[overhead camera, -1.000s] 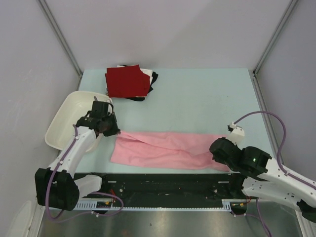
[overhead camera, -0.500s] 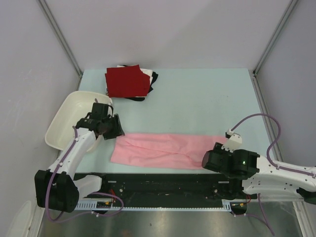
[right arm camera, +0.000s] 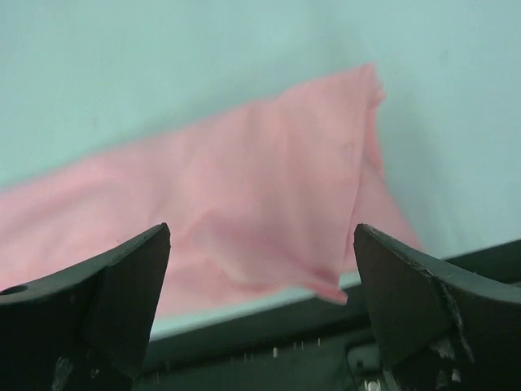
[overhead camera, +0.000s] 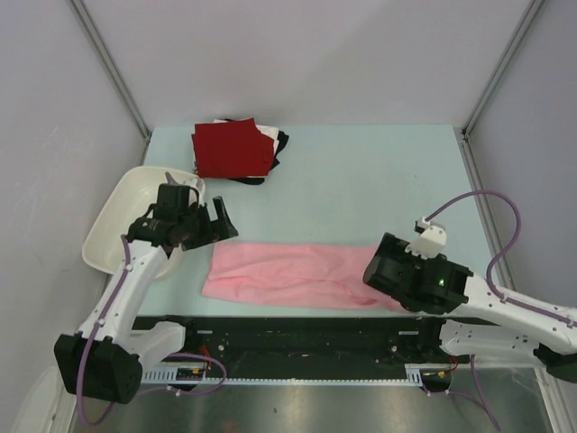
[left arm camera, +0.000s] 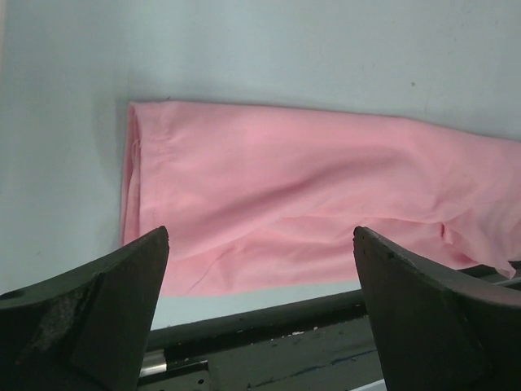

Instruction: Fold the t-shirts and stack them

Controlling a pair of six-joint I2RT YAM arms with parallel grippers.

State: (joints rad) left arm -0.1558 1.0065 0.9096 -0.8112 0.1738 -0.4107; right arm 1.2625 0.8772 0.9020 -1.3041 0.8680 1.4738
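Left hand (left arm camera: 260,234) and right hand (right arm camera: 260,234) gape wide, empty, near opposite ends of the pink t-shirt (overhead camera: 288,275).

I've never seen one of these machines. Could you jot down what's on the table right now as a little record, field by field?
Pink shirt: lies flat as a long folded strip along the near edge of the table
Stack: folded shirts at the far left, dark red on top, white and black edges showing beneath
Tub: white, at the table's left edge
Left gripper: open, over the strip's left end, holding nothing
Right gripper: open, over the strip's right end, holding nothing
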